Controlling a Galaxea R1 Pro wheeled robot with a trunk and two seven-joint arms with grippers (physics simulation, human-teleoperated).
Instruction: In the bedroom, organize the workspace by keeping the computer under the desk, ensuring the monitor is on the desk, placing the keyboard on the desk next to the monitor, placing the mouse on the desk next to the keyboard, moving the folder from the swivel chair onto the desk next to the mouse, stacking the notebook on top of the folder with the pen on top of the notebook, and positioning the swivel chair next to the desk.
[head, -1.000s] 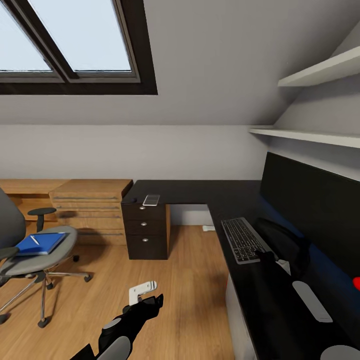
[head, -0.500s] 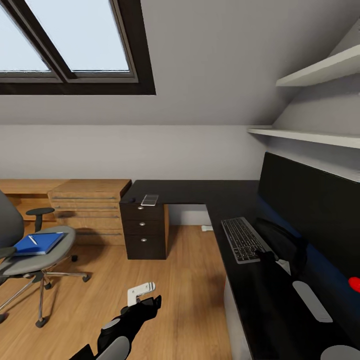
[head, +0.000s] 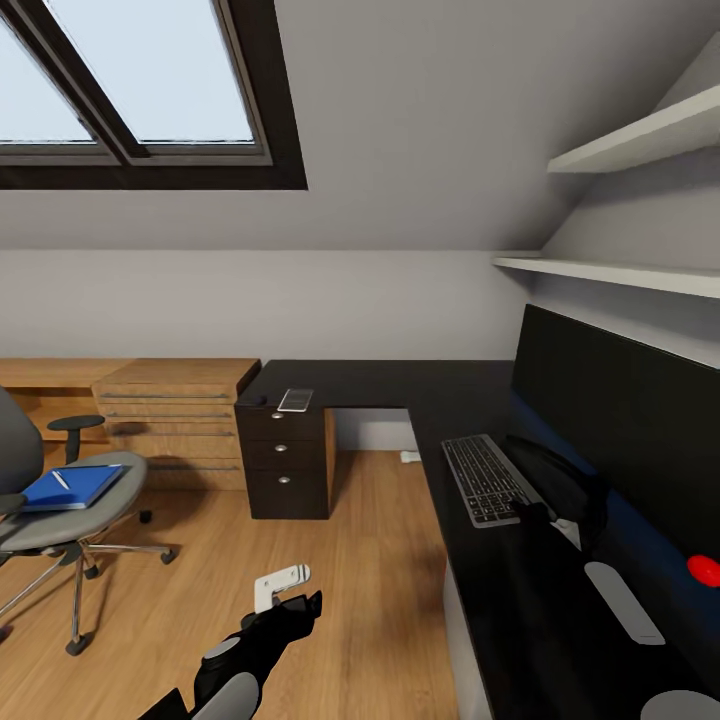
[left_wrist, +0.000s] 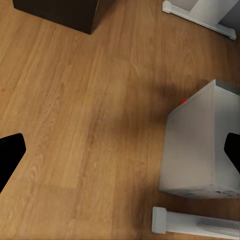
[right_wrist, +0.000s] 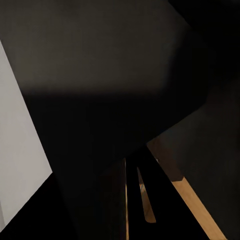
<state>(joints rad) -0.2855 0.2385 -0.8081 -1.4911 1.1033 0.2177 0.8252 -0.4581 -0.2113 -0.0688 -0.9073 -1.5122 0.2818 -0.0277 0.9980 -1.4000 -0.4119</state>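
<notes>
Keyboard (head: 487, 480) lies near the tabletop (head: 400, 385) front edge beside the monitor (head: 620, 420), folder (head: 70, 488) rests on the swivel chair (head: 60, 510) seat, left claw (left_wrist: 120, 150) is released, right claw cannot be told.

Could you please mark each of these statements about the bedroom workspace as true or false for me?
1. The folder lies on the swivel chair seat. True.
2. The keyboard is on the floor. False: it lies on the desk, in front of the monitor.
3. The pen rests on top of the folder. True.
4. The left gripper holds the mouse. False: it hangs over bare wood floor with nothing between its fingers.
5. The computer stands on the desk. False: it stands on the floor, seen in the left wrist view.
</notes>
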